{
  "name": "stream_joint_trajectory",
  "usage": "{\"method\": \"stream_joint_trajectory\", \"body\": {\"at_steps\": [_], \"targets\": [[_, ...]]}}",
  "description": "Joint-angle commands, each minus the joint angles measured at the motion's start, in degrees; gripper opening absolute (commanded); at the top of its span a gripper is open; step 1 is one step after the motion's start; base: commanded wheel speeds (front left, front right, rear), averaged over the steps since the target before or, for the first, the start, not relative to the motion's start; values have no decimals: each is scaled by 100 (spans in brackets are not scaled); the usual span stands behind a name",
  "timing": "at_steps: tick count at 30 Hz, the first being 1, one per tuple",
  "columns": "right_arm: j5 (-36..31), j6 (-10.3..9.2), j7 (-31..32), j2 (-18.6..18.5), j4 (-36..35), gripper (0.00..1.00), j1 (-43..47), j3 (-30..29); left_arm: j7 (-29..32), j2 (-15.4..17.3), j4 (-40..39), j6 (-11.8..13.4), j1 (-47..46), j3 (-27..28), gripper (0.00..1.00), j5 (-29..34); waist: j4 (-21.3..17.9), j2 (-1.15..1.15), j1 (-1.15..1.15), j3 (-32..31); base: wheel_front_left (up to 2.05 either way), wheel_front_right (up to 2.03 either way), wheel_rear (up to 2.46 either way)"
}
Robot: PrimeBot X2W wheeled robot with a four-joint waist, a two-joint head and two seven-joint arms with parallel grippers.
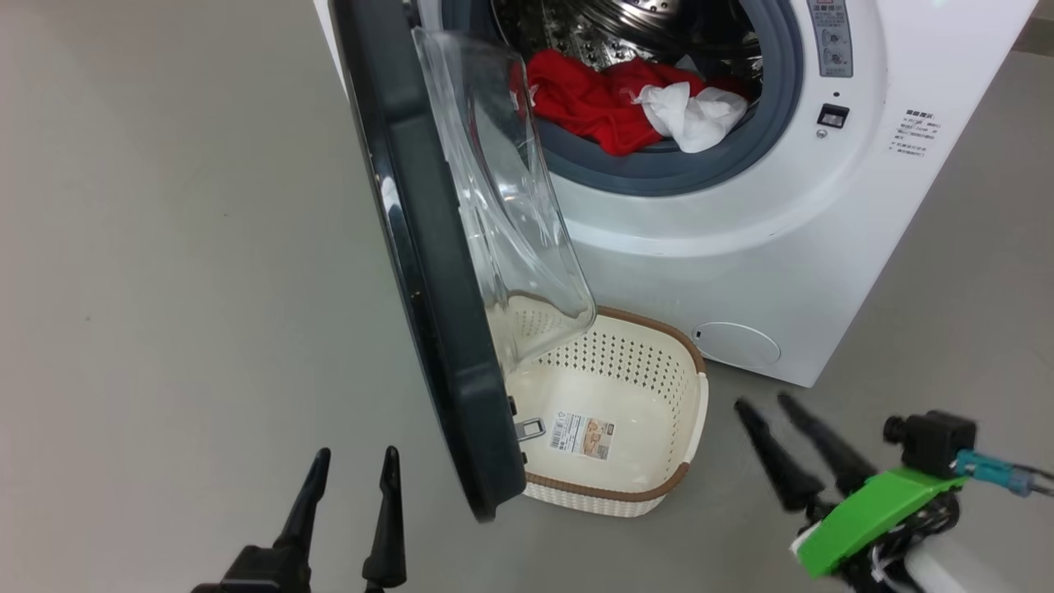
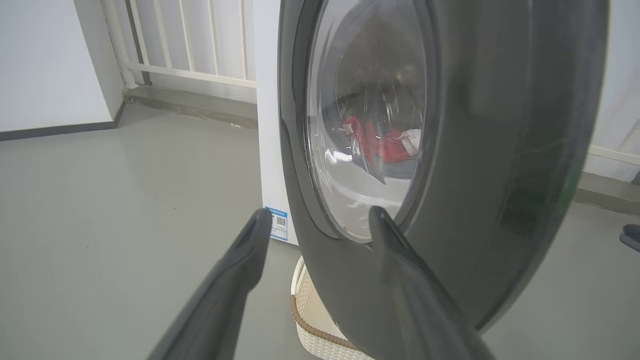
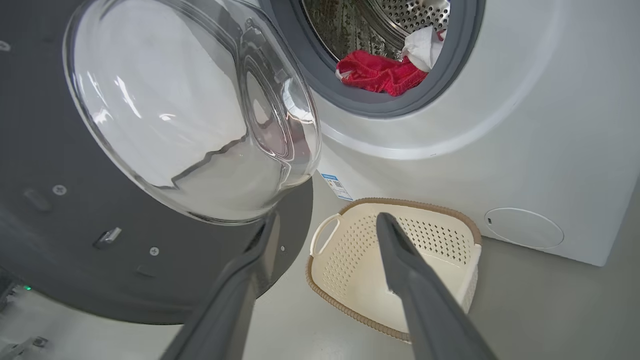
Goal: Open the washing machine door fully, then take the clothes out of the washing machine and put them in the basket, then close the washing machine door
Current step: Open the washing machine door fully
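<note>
Head view, entry one: hazards. The washing machine door (image 1: 428, 272) stands open from the washing machine (image 1: 741, 247), edge-on to the camera. Its lower rim hangs over the left end of the basket (image 1: 685, 362); whether rim and basket touch cannot be told.
- Judged risk: part of the basket's mouth lies under the door, so a garment lowered there may catch the glass bowl or slide to the floor.
- Judged risk: if the door needs a wider swing, the left gripper (image 1: 356, 451) could glance off the glossy face. It sits near the outer rim, fingers spread and holding nothing.
- Judged risk: the right gripper (image 1: 762, 401), fingers likewise apart and empty, sits low and to the right of the basket. It must pass near the bulging glass to reach the drum (image 1: 634, 25), and a clip there would shove the door.
- Judged risk: fabric draped on the grey gasket (image 1: 659, 173) may drag or snag when lifted.

Entry two: containers.
- Drum: red clothes (image 1: 593, 103) heaped at the front lip, with a white cloth piece (image 1: 692, 115) on top at right.
- Basket: on the floor against the machine's front, holding no clothes; a paper label (image 1: 582, 435) lies on its bottom.
</note>
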Motion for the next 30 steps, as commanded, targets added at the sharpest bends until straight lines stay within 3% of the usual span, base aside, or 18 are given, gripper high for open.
{"method": "stream_joint_trajectory", "body": {"at_steps": [1,9,14,20,30], "targets": [[-293,43,-73,-51,-131,100,-110,-78,-53,48,-146,-23,-66,224,100,24,-15,0,0,-10,0,0,0],[-2294,43,-79,504,-718,100,466,-1413,-53,48,-182,-49,-50,276,100,66,-32,0,0,-23,0,0,0],[-3009,43,-80,818,-860,100,856,-1877,-53,48,-181,-72,-21,300,100,100,-28,0,0,-58,0,0,0],[-3357,43,-80,1060,-808,100,1117,-2183,-53,48,-153,-86,0,325,100,105,-44,0,0,-43,0,0,0],[-3548,43,-81,1154,-749,100,1130,-2360,-53,48,-152,-84,-48,318,100,93,-59,0,0,29,0,0,0]]}}
